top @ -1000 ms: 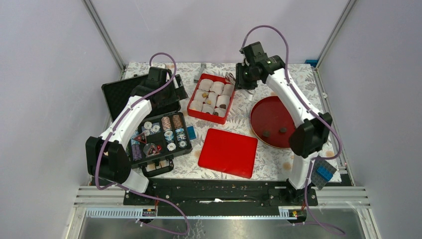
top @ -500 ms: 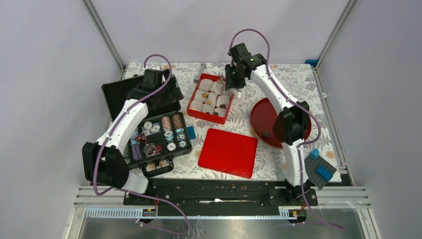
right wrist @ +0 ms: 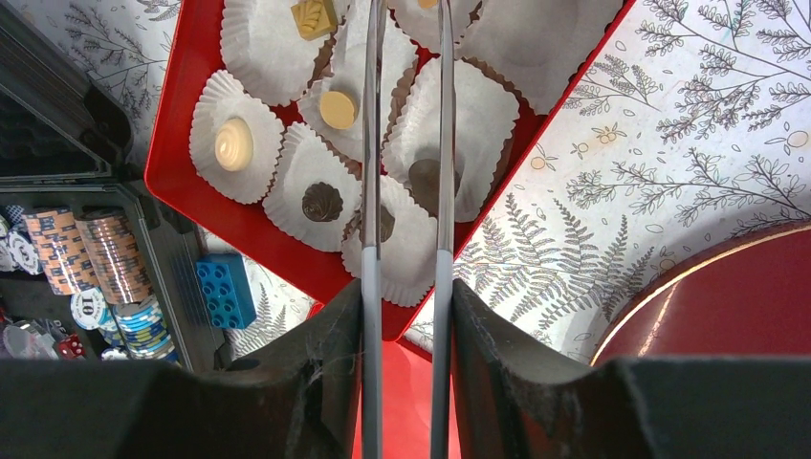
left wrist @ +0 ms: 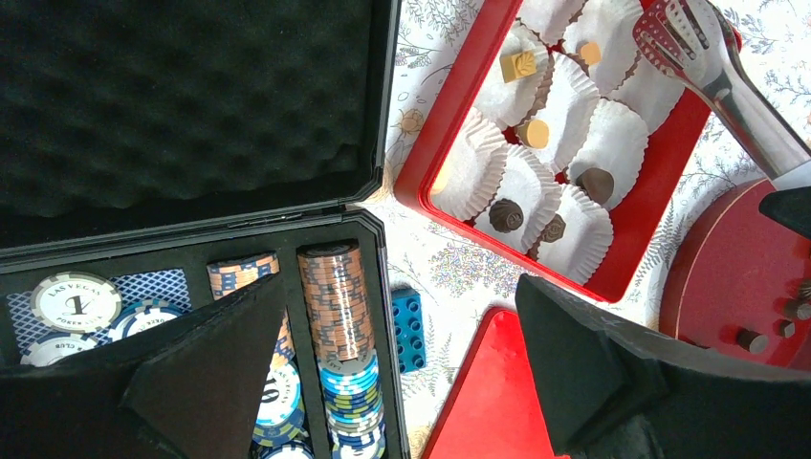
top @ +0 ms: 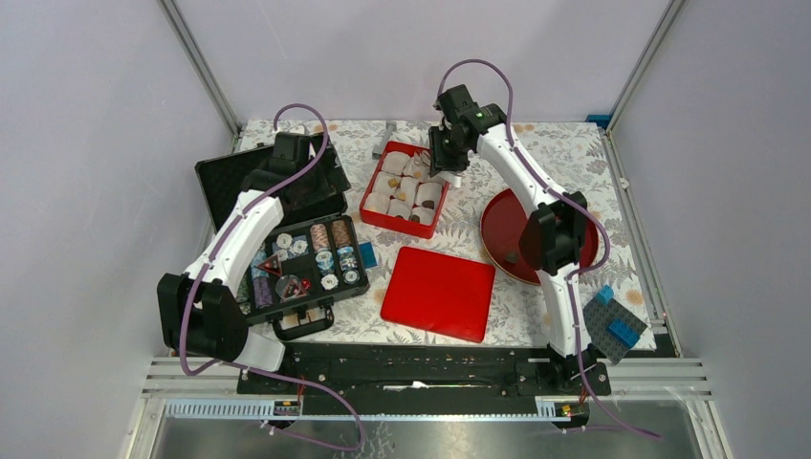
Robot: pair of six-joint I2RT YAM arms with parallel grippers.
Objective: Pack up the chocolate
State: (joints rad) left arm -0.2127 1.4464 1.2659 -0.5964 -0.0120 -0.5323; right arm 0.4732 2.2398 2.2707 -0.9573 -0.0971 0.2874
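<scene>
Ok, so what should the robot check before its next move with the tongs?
1. Tongs gripped by right fingers: ok.
2. Tongs above the red tray: ok.
3. Chocolate between the tong tips: cannot tell, as no view shows between the tips.
4. Empty paper cup free in the tray: ok.
5. Left fingers open, away over the black case: ok.
6. All chocolate packed: not ok, chocolate pieces lie on the plate.
</scene>
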